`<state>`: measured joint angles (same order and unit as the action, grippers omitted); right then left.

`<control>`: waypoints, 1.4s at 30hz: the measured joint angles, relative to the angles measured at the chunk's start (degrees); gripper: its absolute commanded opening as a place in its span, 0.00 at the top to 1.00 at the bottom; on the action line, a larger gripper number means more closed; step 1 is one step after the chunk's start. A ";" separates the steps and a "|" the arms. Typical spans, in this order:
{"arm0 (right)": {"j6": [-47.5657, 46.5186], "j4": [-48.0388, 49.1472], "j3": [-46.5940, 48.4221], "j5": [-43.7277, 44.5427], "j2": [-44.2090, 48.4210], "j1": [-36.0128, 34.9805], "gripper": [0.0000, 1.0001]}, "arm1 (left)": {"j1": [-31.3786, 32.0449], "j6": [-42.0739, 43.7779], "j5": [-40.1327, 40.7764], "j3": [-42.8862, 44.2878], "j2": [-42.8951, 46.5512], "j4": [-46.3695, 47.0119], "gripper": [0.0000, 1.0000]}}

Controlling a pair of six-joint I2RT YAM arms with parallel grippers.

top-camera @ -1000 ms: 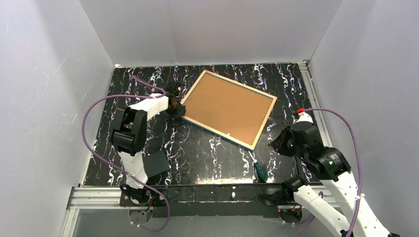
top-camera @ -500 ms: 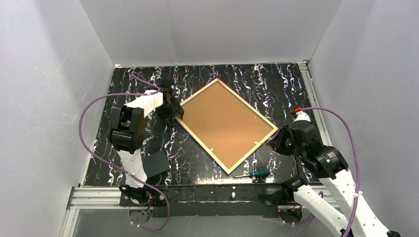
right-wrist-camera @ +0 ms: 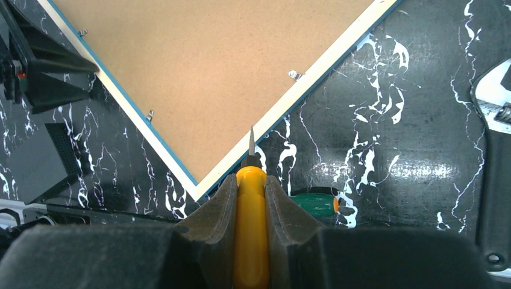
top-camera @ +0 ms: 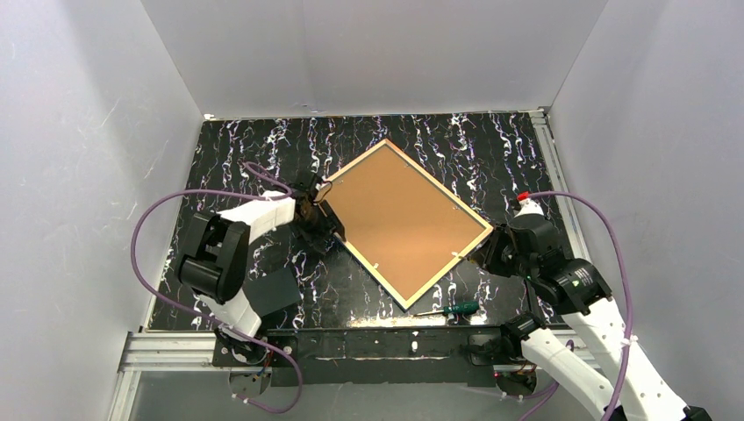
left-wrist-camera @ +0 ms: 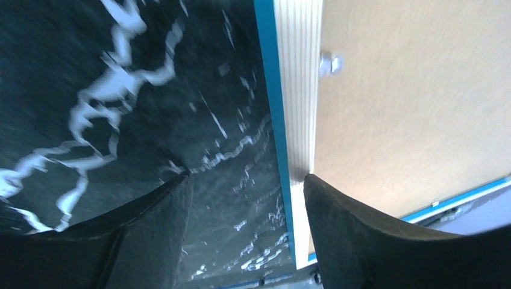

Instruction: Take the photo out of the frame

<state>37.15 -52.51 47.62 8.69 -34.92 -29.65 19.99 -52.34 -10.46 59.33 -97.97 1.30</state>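
The left fingers (left-wrist-camera: pixel 355 235), spread wide, straddle an edge of the blue frame (left-wrist-camera: pixel 298 90), which lies face down on the table (top-camera: pixel 491 149) with its brown backing board (top-camera: pixel 404 215) up. The right fingers (right-wrist-camera: pixel 220 205) clamp a yellow-handled screwdriver (right-wrist-camera: pixel 250 229) beside the frame's right corner.

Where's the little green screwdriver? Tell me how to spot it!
Find the big frame lying brown-back-up on the black marbled table. Just right of its corner nearest the robot's arms lies the green screwdriver, loose on the table. Its only lookalike, the yellow screwdriver, is gripped in the right hand.
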 measured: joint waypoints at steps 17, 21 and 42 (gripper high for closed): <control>0.46 1.33 -1.77 -1.81 0.07 0.00 0.99 | 8.66 -9.05 -2.29 -4.57 0.04 10.38 0.79; 0.46 1.40 -1.77 -1.84 0.04 0.00 0.99 | 8.94 -8.70 -2.80 -2.60 -1.86 8.79 0.91; -0.48 14.71 -0.24 -6.10 -26.14 -1.31 0.99 | 9.86 18.27 -11.37 55.36 -39.45 -14.82 0.78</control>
<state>36.67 -37.80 47.37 2.59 -61.06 -30.96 29.85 -34.06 -21.82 114.69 -137.43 -13.52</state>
